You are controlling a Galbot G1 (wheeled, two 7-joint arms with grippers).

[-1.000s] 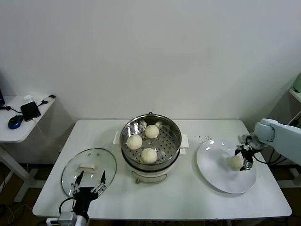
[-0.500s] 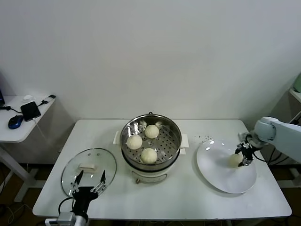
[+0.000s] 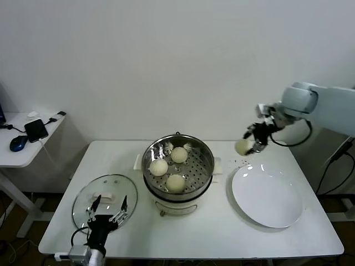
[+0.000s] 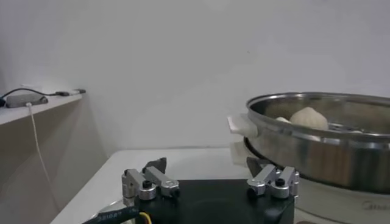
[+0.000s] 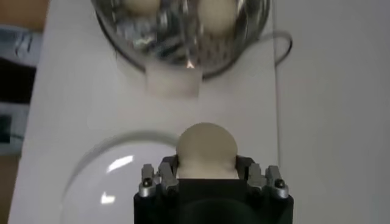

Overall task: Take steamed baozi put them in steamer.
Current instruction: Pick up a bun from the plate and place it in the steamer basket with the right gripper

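Three steamed baozi (image 3: 176, 182) sit in the steamer (image 3: 206, 176); the fourth baozi (image 3: 242, 147), clamped by the right gripper (image 3: 250, 144), hangs above the plate (image 3: 266, 213), apparently for transfer. Left gripper (image 3: 105, 214) idles, fingers spread.

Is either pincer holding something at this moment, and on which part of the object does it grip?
The right pincer holds one baozi by its opposite sides, lifted above the table. The left pincer is open and holds nothing.
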